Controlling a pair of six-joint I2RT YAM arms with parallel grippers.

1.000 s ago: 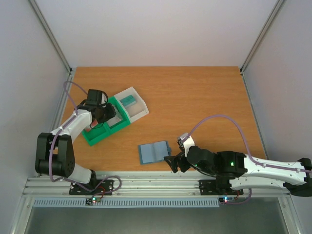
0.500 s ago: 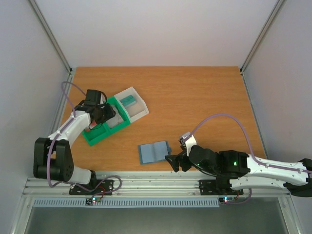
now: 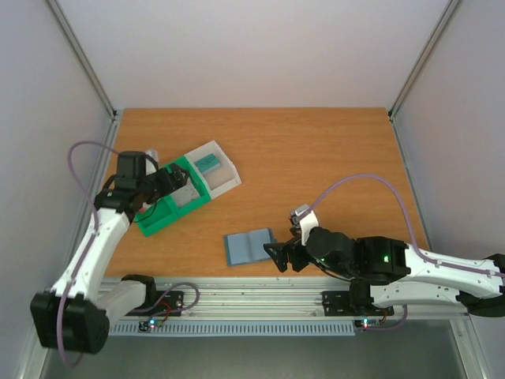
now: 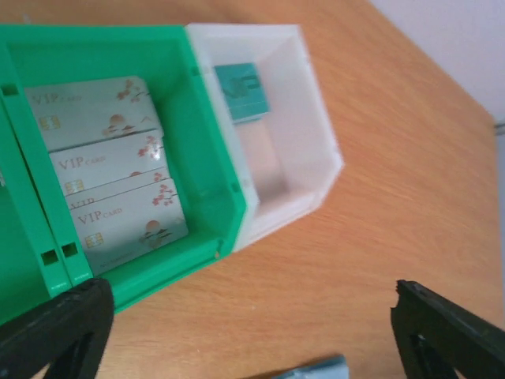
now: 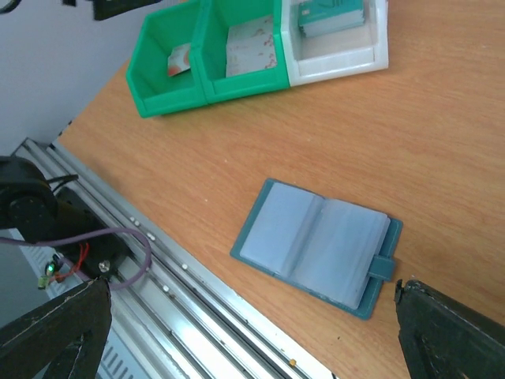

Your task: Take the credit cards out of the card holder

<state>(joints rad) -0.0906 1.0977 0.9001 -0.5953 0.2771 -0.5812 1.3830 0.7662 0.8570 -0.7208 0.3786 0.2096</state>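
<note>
The card holder (image 3: 248, 246) lies open and flat on the table near the front edge, its clear pockets up and its tab to the right (image 5: 319, 245). Four whitish credit cards (image 4: 110, 162) lie overlapped in a green compartment of the tray (image 3: 162, 212). In the right wrist view another card (image 5: 177, 61) leans in the end compartment. My left gripper (image 3: 167, 180) hovers open over the tray, its fingers wide apart and nothing between them (image 4: 252, 339). My right gripper (image 3: 278, 257) is open just right of the holder, also with nothing in it (image 5: 252, 339).
The tray's clear end compartment (image 4: 288, 150) holds a teal card (image 4: 242, 91). The metal rail (image 5: 181, 268) runs along the table's front edge close to the holder. Bare wood lies between tray and holder.
My left gripper has opened wide and drawn back to the left and up from the green compartment. My right arm has risen slightly, still open.
</note>
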